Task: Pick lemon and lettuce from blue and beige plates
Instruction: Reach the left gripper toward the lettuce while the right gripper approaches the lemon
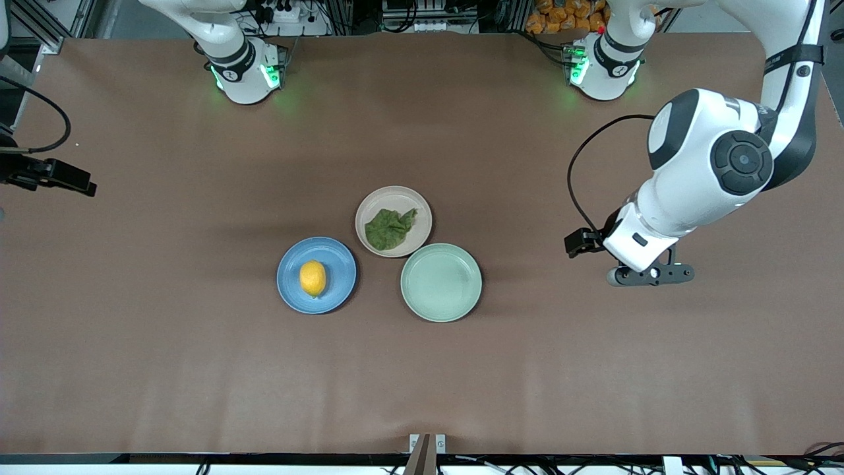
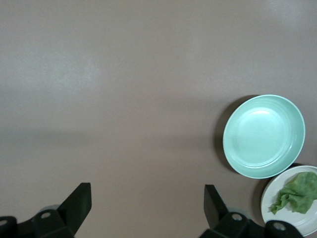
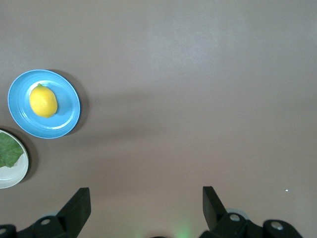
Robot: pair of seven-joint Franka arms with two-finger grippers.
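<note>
Lemon on one plate; lettuce on another plate beside it; third plate adjoining.

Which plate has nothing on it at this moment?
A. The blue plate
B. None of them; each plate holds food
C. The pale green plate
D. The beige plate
C: the pale green plate is bare, while the lemon sits on the blue plate and the lettuce lies on the beige plate.

lemon on blue plate, lettuce on beige plate, right claw spread wide
</note>
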